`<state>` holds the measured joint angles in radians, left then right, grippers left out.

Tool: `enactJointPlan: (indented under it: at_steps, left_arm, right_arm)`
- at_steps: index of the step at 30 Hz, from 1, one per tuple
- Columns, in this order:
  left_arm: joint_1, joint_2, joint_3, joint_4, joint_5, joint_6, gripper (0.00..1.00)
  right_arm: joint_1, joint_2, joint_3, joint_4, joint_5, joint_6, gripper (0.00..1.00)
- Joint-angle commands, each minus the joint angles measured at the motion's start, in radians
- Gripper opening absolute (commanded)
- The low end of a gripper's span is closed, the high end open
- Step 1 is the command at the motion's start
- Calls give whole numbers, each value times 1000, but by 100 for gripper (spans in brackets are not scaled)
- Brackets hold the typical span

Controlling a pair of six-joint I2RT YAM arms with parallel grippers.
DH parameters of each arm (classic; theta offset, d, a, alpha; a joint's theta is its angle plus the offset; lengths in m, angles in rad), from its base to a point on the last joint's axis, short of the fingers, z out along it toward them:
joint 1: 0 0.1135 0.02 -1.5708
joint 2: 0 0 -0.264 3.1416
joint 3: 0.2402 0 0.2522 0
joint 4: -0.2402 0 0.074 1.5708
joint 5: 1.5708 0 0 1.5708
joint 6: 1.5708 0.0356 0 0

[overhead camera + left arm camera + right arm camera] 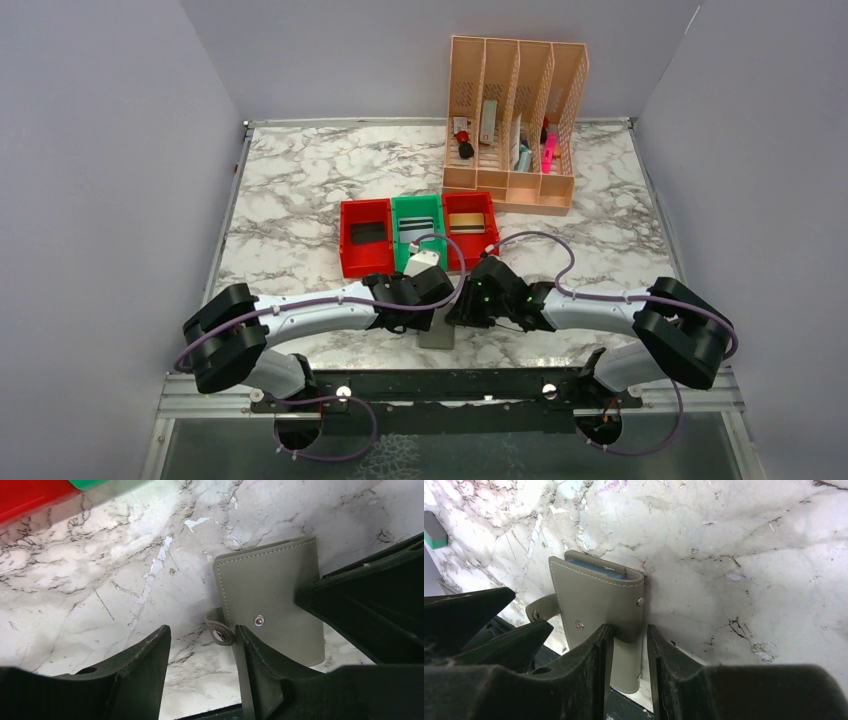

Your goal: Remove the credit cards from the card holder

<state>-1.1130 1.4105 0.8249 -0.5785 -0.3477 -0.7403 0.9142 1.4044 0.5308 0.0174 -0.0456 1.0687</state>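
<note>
The grey card holder [437,337] lies folded at the table's front edge between both grippers, its snap strap [220,631] undone. My right gripper [626,645] is closed on the holder [599,600] at its spine edge; a strip of blue inner pocket shows at its top. My left gripper [202,652] is open, its right finger beside the strap and over the holder's [270,595] edge. A black card [367,232] lies in the left red bin, a silver-grey card [418,225] in the green bin, a gold-tan card [467,220] in the right red bin.
The three bins [352,262] stand in a row just behind the grippers. A tall peach slotted organiser [515,120] with small items stands at the back right. A small teal-edged block [434,530] shows in the right wrist view. A black rail [440,385] runs along the front edge.
</note>
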Motion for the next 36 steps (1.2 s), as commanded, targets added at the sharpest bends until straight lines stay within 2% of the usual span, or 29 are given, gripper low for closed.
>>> enactJointPlan:
  at_steps: [1, 5, 10, 13, 27, 31, 34, 36]
  left_arm:
    - [2, -34, -13, -5, -64, -24, 54]
    - [6, -16, -9, -3, -63, -25, 51]
    - [7, -4, -6, -4, -65, -36, 40]
    - [8, 0, -5, -4, -58, -26, 37]
    - [8, 58, -23, 16, -45, -24, 29]
    - [7, 68, -24, 47, -63, -18, 16]
    - [8, 60, -16, 54, -71, -20, 2]
    - [6, 34, -14, 56, -78, -22, 0]
  right_arm:
    - [-8, 11, 31, -36, 25, -18, 36]
    - [-8, 13, 32, -35, 24, -16, 36]
    - [-8, 19, 38, -37, 23, -16, 36]
    - [-8, 23, 36, -34, 17, -18, 36]
    - [-8, 30, 48, -30, 3, -26, 36]
    - [-8, 16, 52, -39, 9, -38, 36]
    - [-8, -2, 53, -42, 15, -47, 37]
    - [-8, -14, 59, -45, 15, -62, 39]
